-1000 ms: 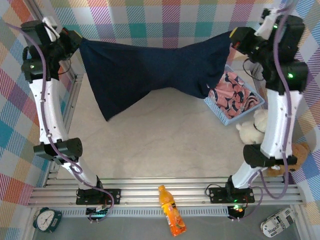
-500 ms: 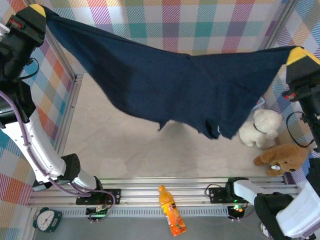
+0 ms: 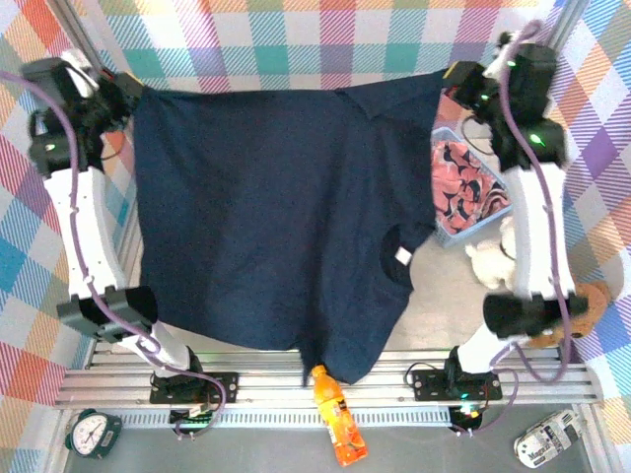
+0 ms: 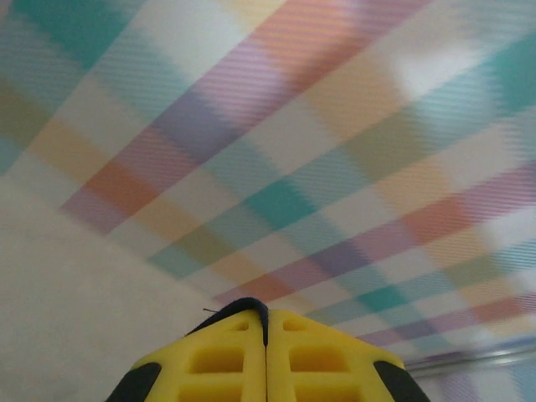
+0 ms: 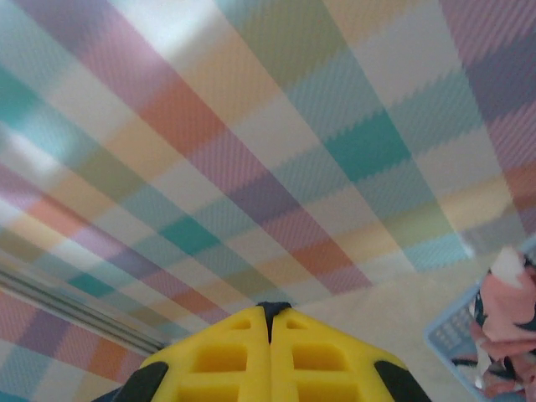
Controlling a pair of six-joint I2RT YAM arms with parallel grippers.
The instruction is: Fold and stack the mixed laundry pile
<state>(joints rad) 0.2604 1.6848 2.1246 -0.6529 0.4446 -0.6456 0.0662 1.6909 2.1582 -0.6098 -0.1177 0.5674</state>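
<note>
We saw the left gripper (image 3: 133, 94) and right gripper (image 3: 454, 79) clenched on the navy garment (image 3: 276, 217), the pink garment (image 3: 461, 187) lying in the right-side basket (image 3: 473, 230).

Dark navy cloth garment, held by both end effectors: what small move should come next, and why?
Probably lower both together to lay the dark navy cloth garment flat on the table: the left end effector and right end effector are shut on its two corners, and it hangs spread.
</note>
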